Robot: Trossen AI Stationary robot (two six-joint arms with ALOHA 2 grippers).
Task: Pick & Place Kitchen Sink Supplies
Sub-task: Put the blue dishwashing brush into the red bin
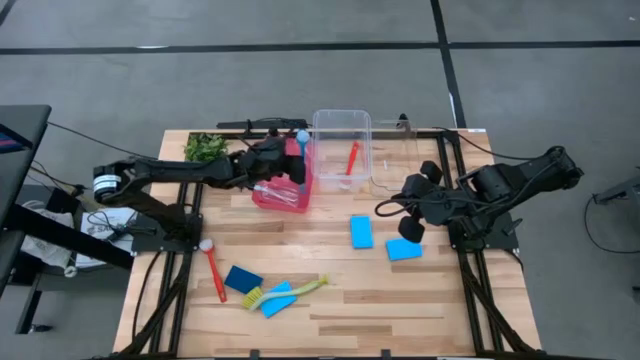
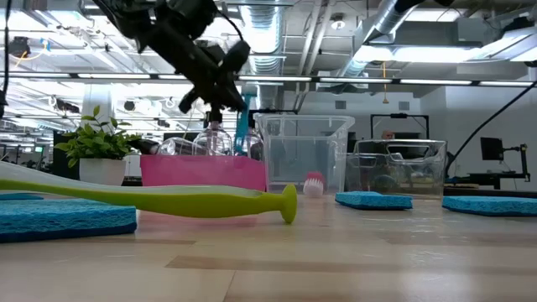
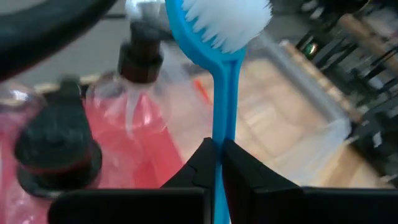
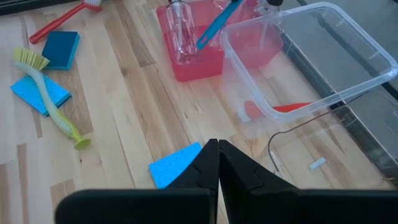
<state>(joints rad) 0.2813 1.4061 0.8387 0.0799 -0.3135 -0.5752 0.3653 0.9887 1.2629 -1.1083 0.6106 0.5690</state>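
My left gripper (image 3: 219,163) clamps the blue brush (image 3: 222,93) over the red tray (image 1: 283,193) — next I lower and release; right gripper (image 4: 217,163) idles closed, empty.

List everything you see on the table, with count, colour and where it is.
sponges: four, blue, front half of the table
brushes: four; blue brush in the left gripper over the red tray, red one in a clear bin, red one and yellow-green one on the table
bottles: clear, black caps, in the tray; count unclear
red tray: one, back centre
clear bins: two, beside the tray
plant: one, green, back left
left gripper: shut on the blue brush
right gripper: shut, empty, above the right side
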